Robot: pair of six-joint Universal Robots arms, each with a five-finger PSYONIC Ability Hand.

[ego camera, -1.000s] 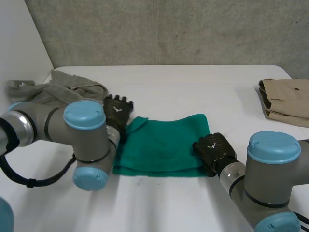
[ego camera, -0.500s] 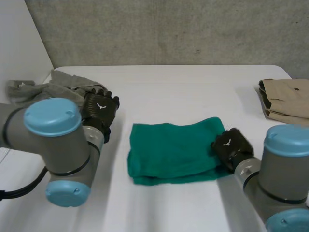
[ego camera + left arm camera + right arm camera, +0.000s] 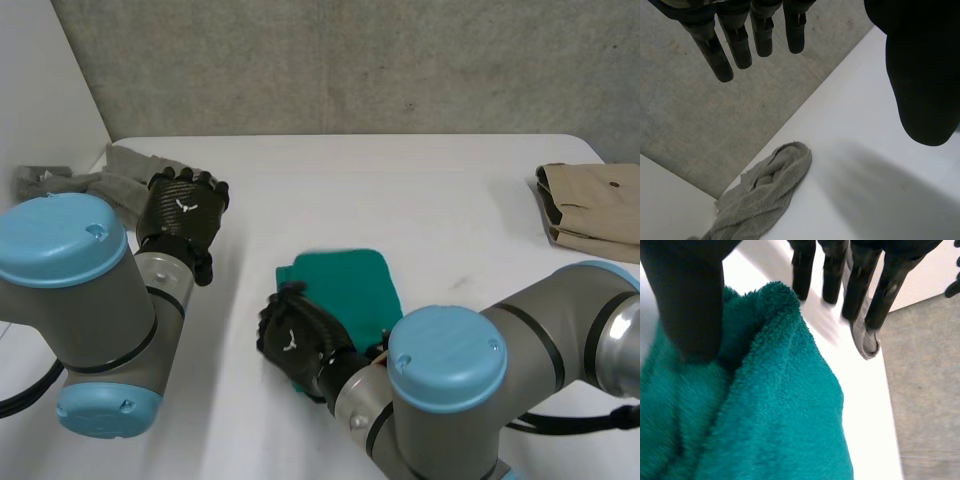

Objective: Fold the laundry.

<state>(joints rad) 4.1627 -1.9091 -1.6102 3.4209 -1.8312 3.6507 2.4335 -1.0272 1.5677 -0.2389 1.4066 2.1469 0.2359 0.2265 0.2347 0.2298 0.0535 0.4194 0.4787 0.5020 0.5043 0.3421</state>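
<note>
Green towel [image 3: 350, 288] is folded over at lower centre of head view on white table [image 3: 420, 195]. R hand [image 3: 298, 343] is laid on its lower-left edge, fingers [image 3: 860, 280] straight, nothing gripped. L hand [image 3: 183, 208], mid-left, is held open & empty nr grey cloth [image 3: 125, 165].

**White table, three cloths on it**

Your white table [image 3: 400, 190] carries three pieces of laundry. The green towel [image 3: 345, 285] lies doubled over under the right hand [image 3: 300, 345], with its near corner beneath the palm and thumb and bare table at the fingertips (in the wrist view the pile bunches into a ridge beside the thumb). A crumpled grey cloth [image 3: 118, 172] lies just beyond the left hand [image 3: 185, 210], past its fingertips, by the table's edge. A folded beige garment [image 3: 590, 210] rests well apart from both hands, out beyond the right arm at the table's edge.
</note>
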